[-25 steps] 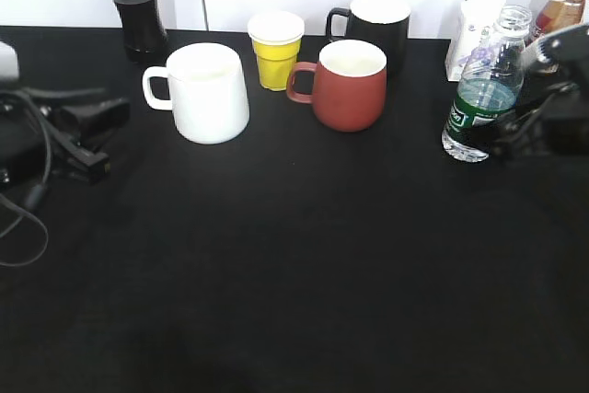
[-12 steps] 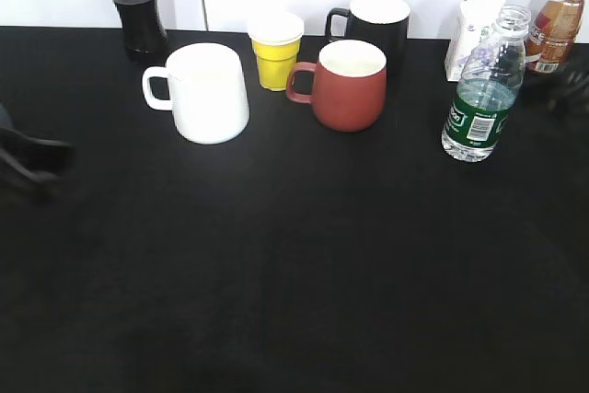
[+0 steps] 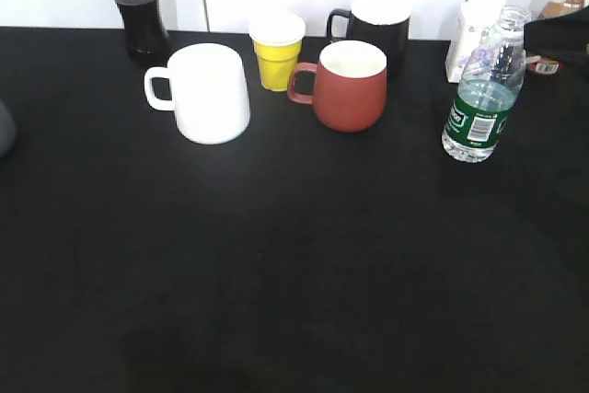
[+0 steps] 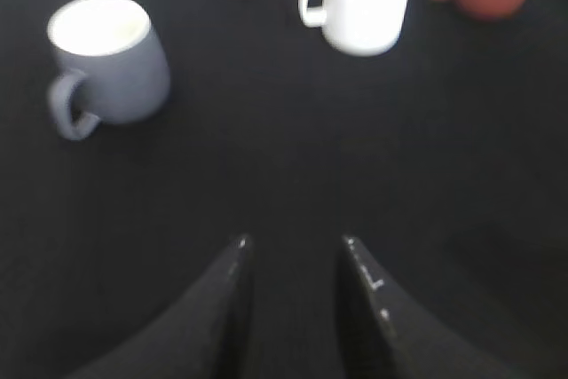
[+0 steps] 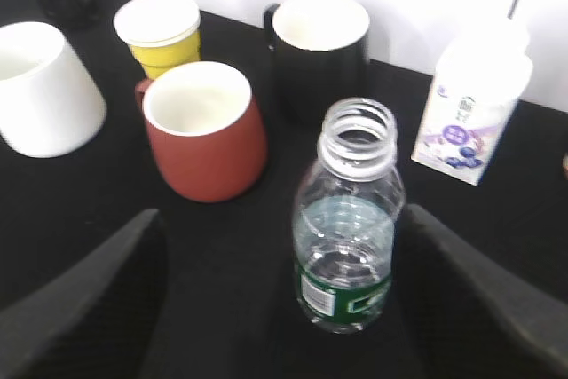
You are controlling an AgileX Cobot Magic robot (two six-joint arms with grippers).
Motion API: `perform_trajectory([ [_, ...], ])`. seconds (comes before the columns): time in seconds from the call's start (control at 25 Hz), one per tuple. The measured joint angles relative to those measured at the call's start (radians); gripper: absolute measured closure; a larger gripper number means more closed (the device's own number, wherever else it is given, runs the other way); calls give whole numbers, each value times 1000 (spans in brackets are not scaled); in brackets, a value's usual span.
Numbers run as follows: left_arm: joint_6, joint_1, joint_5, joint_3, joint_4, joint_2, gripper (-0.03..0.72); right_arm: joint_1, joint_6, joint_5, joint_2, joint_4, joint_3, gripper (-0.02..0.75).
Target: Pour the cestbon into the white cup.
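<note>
The cestbon [image 3: 483, 89] stands upright and uncapped at the right of the black table, partly filled with water. In the right wrist view the cestbon [image 5: 348, 219] stands between my right gripper's [image 5: 282, 215] wide-open fingers, nearer the right finger, with a gap on both sides. In the exterior view only a dark part of the right gripper [image 3: 561, 36] shows, behind and to the right of the bottle. The white cup [image 3: 210, 91] stands at the back left, handle to the left. It also shows in the left wrist view [image 4: 362, 2]. My left gripper [image 4: 295, 241] is open and empty, well short of the white cup.
A reddish-brown mug [image 3: 350, 85], a yellow cup [image 3: 276, 51] and a black mug [image 3: 377, 25] stand between cup and bottle. A cola bottle [image 3: 136, 2] is at the back left, a white drink bottle [image 3: 469, 34] behind the cestbon. A grey mug [image 4: 106, 64] stands left of the white cup.
The left arm has drawn back out of the exterior view at the left edge. The right gripper has moved off the bottle's side, up and back. The bottle and cups have not moved.
</note>
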Motion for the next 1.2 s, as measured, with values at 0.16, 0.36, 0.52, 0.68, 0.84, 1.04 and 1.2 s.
perform_trajectory([
  [0.16, 0, 0, -54, 42, -6, 23, 444, 0, 9, -38, 0, 0, 1, 143],
  [0.36, 0, 57, -65, 43, -6, 24, 444, 0, 15, -40, 0, 0, 1, 143],
  [0.52, 0, 343, -67, 43, -6, 24, 444, 0, 17, -29, 0, 0, 1, 143],
  [0.68, 0, 455, -67, 43, -6, 24, 444, 0, -15, -72, 0, 0, 1, 143],
  [0.84, 0, 456, -67, 43, -6, 24, 444, 0, -113, 170, 34, 0, 1, 143],
  [1.04, 0, 456, -68, 43, -6, 24, 444, 0, -120, 352, 53, 1, 48, 143],
  [1.2, 0, 457, -68, 43, -6, 24, 444, 0, -156, 441, -44, 2, 90, 143],
])
